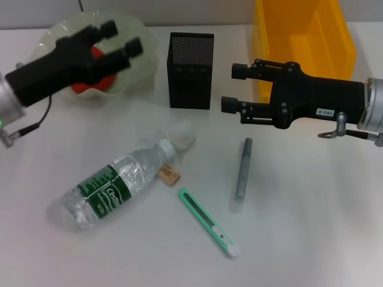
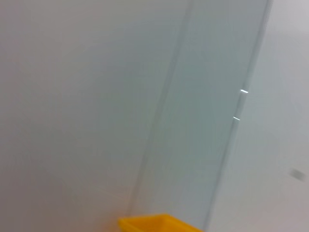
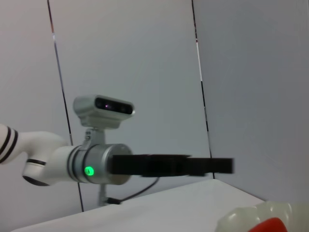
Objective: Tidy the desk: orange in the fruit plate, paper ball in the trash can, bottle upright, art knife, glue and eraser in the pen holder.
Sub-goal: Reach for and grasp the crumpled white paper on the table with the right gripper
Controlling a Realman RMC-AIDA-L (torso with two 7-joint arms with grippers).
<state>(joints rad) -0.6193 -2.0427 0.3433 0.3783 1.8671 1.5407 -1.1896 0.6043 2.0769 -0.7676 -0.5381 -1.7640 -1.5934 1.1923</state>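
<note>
2 empty grippers gape: left gripper (image 1: 118, 38) above fruit plate (image 1: 139, 31), right gripper (image 1: 234, 87) beside pen holder (image 1: 191, 70).

Setting: robot test bench or lab, arranged as a mock office desk. Evidence: plain white tabletop (image 1: 311, 227) filling the head view; bare pale wall panels (image 2: 87, 96) with vertical seams behind it; black mesh pen holder (image 1: 191, 70) at upper centre; yellow plastic bin (image 1: 302, 42) at upper right; scalloped pale plate (image 1: 137, 54) at upper left; stationery and a lying water bottle (image 1: 114, 188) scattered lower centre.
</note>
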